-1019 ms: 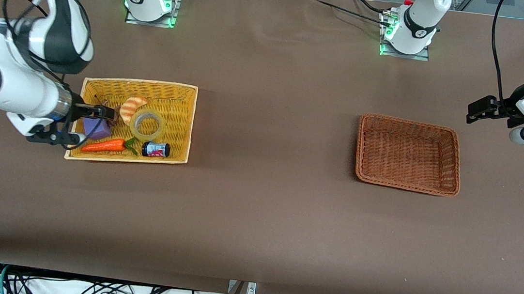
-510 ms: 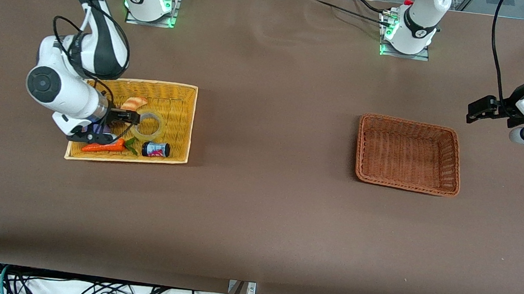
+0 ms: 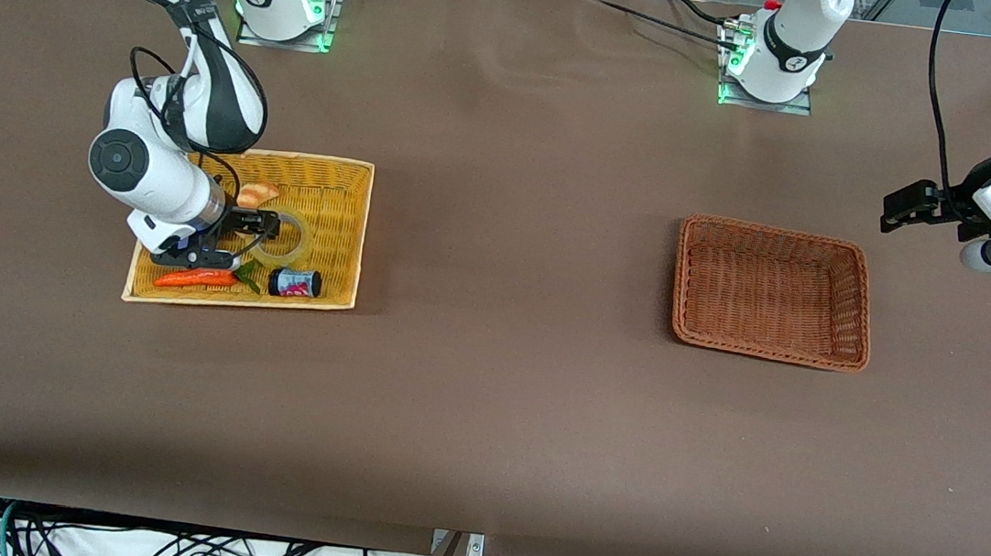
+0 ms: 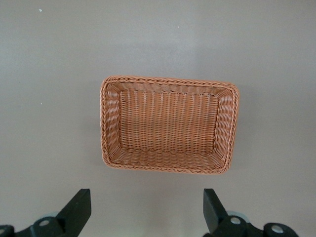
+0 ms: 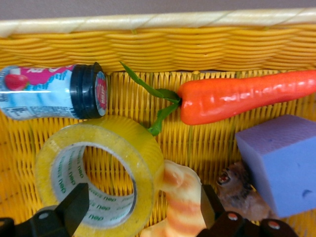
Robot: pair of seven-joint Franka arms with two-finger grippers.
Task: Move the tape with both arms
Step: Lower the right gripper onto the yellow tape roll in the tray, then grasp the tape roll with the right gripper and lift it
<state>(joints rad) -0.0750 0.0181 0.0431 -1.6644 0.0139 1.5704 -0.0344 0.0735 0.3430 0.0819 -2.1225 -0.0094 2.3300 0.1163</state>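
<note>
The tape (image 3: 288,239) lies flat in the yellow basket (image 3: 351,167), a yellowish ring with a grey core. My right gripper (image 3: 271,223) is open and low over it. In the right wrist view the tape (image 5: 98,168) shows large; my right gripper (image 5: 143,203) has one finger over the ring's hole and the other past the croissant (image 5: 182,197). My left gripper (image 3: 895,208) is open and empty, up over the table beside the brown basket (image 3: 777,230) at the left arm's end. In the left wrist view my left gripper (image 4: 147,205) looks down on that brown basket (image 4: 168,81).
The yellow basket also holds a croissant (image 3: 257,194) touching the tape, an orange carrot (image 3: 196,278), a small dark jar (image 3: 295,282) lying on its side, a purple block (image 5: 281,158) and a small brown toy (image 5: 237,190). The brown basket has nothing in it.
My right arm has swung over the yellow basket toward the table's middle and come down, bringing its open gripper from the purple block to the tape. The left arm has barely moved.
</note>
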